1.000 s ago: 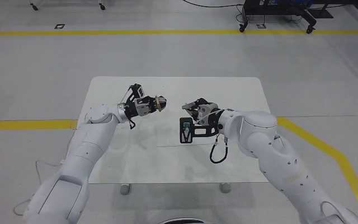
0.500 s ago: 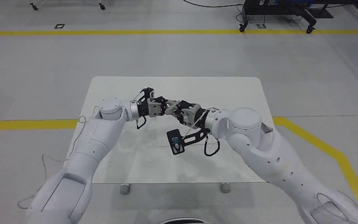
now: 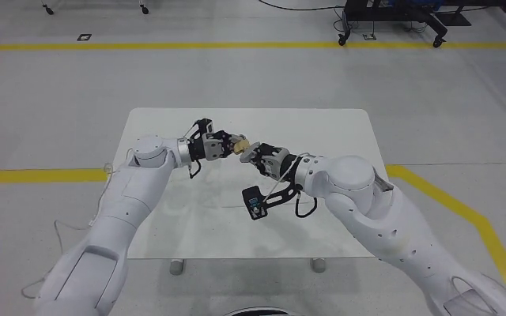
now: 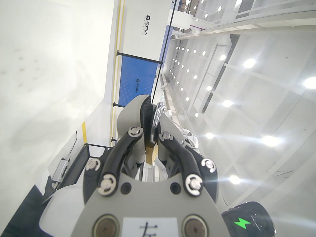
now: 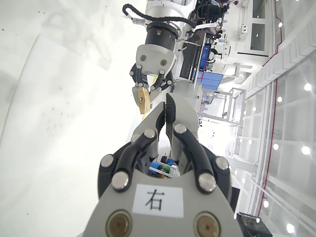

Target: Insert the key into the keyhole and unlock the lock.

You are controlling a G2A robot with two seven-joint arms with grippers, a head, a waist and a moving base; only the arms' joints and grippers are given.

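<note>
Aligning key to keyhole (image 5: 141, 99) is the step in hand, by my judgement. The left gripper (image 3: 228, 144) has its jaws pinching the lock (image 5: 142, 101), held above the worktop (image 3: 332, 126) with the keyhole face turned toward the right gripper (image 3: 250, 152). The right jaws are pressed together, presumably on the key, which the pads hide. Their tips stand just beside the lock. Recommended: hold the lock rigid, square the key's axis to the keyhole, advance slowly, and turn only once fully seated.
</note>
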